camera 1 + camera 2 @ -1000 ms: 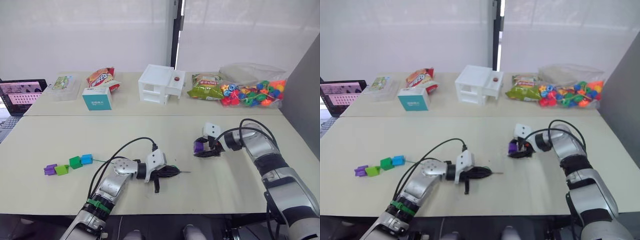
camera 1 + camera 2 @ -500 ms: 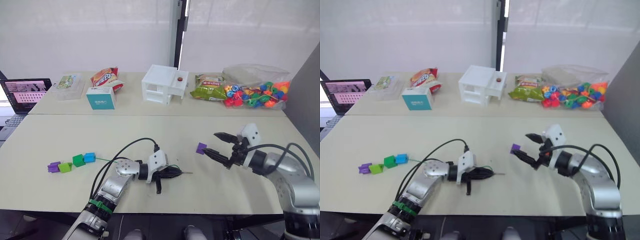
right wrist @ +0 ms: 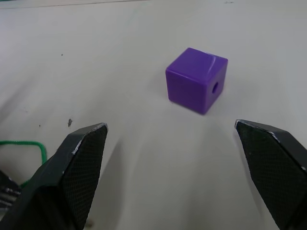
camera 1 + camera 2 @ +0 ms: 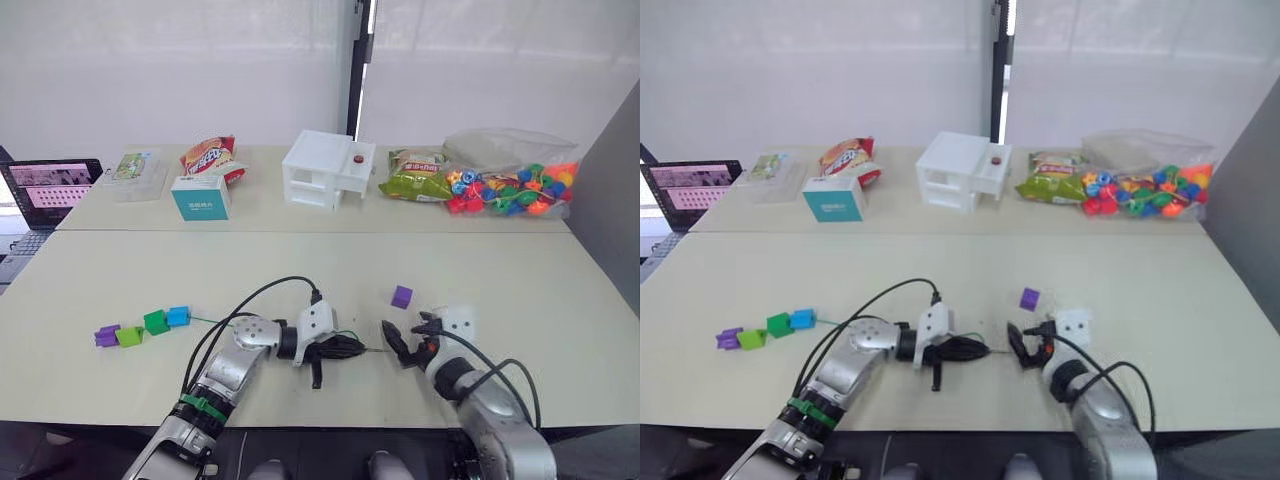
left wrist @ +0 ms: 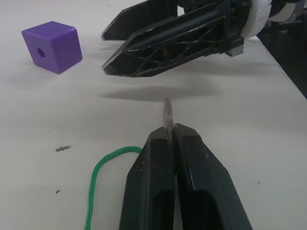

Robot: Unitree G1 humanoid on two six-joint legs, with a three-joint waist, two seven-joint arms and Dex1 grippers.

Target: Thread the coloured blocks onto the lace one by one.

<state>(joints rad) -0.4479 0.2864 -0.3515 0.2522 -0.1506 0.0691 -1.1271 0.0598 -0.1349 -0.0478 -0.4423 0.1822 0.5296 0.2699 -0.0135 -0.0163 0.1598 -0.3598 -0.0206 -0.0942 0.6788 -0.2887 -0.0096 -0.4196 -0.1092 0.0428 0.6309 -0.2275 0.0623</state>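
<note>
My left gripper point(image 4: 345, 348) lies low on the table, shut on the lace's stiff grey tip point(image 5: 168, 112), which pokes out past its fingertips. The green lace point(image 5: 102, 165) loops back beside it and runs left to the threaded blocks: blue point(image 4: 178, 316), dark green point(image 4: 155, 322), lime point(image 4: 126, 337) and purple point(image 4: 104, 335). A loose purple block point(image 4: 401, 296) rests on the table, hole sideways, just beyond both grippers. My right gripper point(image 4: 405, 343) is open and empty, its fingers point(image 5: 163, 40) just past the lace tip, between it and the loose purple block point(image 3: 196, 79).
Along the far table stand a laptop point(image 4: 45, 190), a clear box point(image 4: 135, 172), a teal carton point(image 4: 200, 196), a snack bag point(image 4: 208, 154), a white drawer unit point(image 4: 325, 168), a green packet point(image 4: 412, 174) and a bag of bright beads point(image 4: 508, 188).
The right gripper let go of the purple block, which now lies on the table, and swung down toward the near edge, close to the lace tip. The left gripper stayed put.
</note>
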